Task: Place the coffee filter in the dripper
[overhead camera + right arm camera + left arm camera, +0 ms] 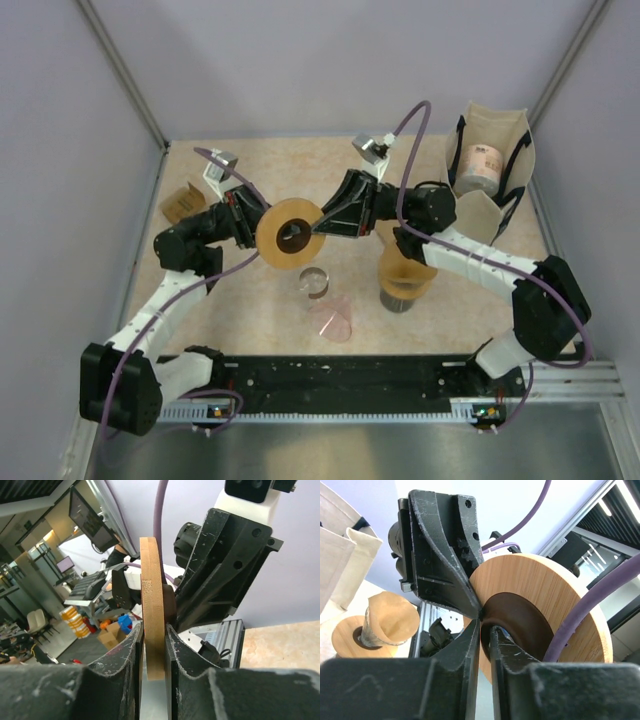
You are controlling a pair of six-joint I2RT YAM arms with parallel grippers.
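Observation:
The dripper (290,232) is a round wooden disc with a dark centre, held on edge above the table between both arms. My left gripper (268,232) is shut on its dark inner rim, as the left wrist view (485,630) shows on the disc (540,585). My right gripper (318,225) is shut on the wooden edge (150,580), one finger on each face (154,635). The brown paper coffee filter (405,262) sits as a cone on a dark vessel to the right. It also shows in the left wrist view (390,617).
A cream tote bag (495,150) holding a canister (480,170) stands at the back right. A clear glass (315,281) and a pink round piece (332,321) lie below the dripper. A brown box (182,203) is at the left.

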